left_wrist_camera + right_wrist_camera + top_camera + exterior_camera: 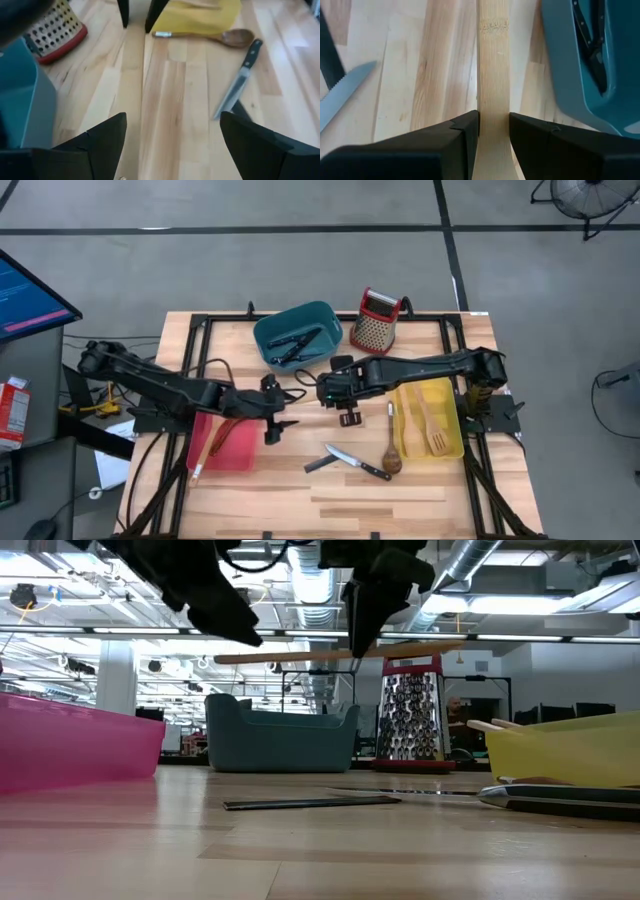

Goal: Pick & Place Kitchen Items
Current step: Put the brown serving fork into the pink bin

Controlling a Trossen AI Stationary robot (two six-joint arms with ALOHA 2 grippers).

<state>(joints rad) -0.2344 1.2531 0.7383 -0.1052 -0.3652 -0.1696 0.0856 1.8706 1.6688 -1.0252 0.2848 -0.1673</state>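
Teal bin (297,332) holds black-handled knives (296,342); yellow bin (428,420) wooden utensils (432,423).

Bright, even ceiling light with soft shadows on the table (380,495); the low view's near foreground blurs, glare streaks the knife (310,803), and both wrist views look soft

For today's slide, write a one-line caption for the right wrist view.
Right gripper shut on a pale wooden utensil above the table, beside the teal bin holding black-handled knives.
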